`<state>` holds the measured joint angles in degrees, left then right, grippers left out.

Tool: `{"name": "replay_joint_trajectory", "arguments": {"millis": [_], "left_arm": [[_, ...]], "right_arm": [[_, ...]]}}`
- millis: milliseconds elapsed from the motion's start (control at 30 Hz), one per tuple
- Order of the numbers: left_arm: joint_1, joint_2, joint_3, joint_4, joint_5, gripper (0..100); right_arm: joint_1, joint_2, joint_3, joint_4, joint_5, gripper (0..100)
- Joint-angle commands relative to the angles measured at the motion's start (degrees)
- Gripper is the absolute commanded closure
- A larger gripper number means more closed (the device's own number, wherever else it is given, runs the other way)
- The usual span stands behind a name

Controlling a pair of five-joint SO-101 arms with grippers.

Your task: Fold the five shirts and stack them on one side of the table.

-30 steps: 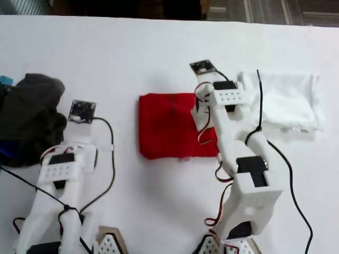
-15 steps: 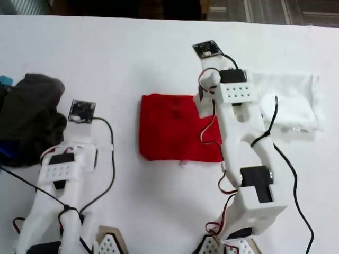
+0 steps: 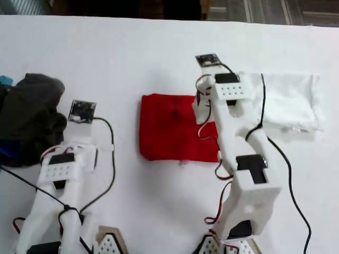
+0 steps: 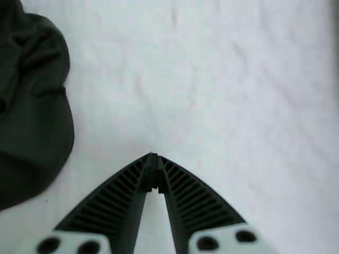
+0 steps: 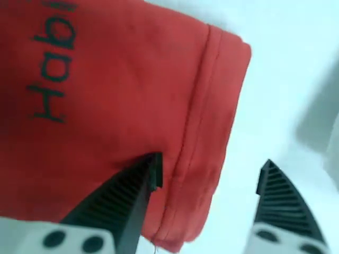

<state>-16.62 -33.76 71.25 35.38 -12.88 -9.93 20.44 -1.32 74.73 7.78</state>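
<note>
A folded red shirt (image 3: 169,127) lies in the middle of the white table (image 3: 132,47). My right gripper (image 5: 211,172) is open at the red shirt's (image 5: 106,106) hemmed edge, one finger resting on the cloth and the other over bare table. In the high view this gripper (image 3: 203,110) sits at the shirt's right side. A folded white shirt (image 3: 288,100) lies just right of that arm. At the far left sits a dark heap of shirts (image 3: 29,114). My left gripper (image 4: 152,160) is shut and empty over bare table, beside the dark heap (image 4: 32,106).
The left arm (image 3: 63,164) stands near the front left, its cable looping to its right. A blue piece of cloth (image 3: 5,80) peeks out behind the dark heap. Bare table stretches across the back and between the two arms.
The right arm swung outward and to the right, then drew back a little to the red shirt's right edge. The shirt's right side shifted slightly. The left arm stayed still.
</note>
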Motion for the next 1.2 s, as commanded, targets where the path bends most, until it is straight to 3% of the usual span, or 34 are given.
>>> {"name": "replay_joint_trajectory", "arguments": {"millis": [0, 200, 400, 667, 733, 833, 867, 900, 1167], "left_arm": [[-0.4, -1.0, -0.2, -0.5, 0.2, 97], [-0.3, -1.0, -0.2, -0.5, 0.2, 97], [-0.3, -1.0, -0.2, -0.5, 0.3, 97], [-0.3, -1.3, 0.2, -0.6, 0.3, 97], [-0.3, -1.3, 0.2, -0.6, 0.3, 97], [-0.3, -1.3, 0.2, -0.7, 0.3, 97], [-0.3, -1.3, 0.2, -0.7, 0.3, 97], [-0.3, -1.3, 0.2, -0.8, 0.3, 97], [-0.3, -1.3, 0.2, -0.9, 0.3, 97]], "right_arm": [[0.3, 2.1, -1.8, -2.9, -0.5, 70.3], [-1.3, 9.6, -5.5, -1.9, -0.5, 70.4], [-5.9, 23.0, -20.1, 11.3, -0.2, 70.4], [-6.5, 37.0, -44.6, 26.3, -0.2, 70.5], [-6.4, 38.3, -45.7, 26.4, 0.0, 74.2], [-6.5, 38.8, -45.7, 26.4, 2.4, 97.2], [-6.5, 38.5, -45.7, 26.4, 2.5, 99.1], [-6.2, 38.3, -45.7, 26.4, 2.2, 95.1], [0.3, 28.0, -47.3, 26.4, 2.8, 97.8]]}}
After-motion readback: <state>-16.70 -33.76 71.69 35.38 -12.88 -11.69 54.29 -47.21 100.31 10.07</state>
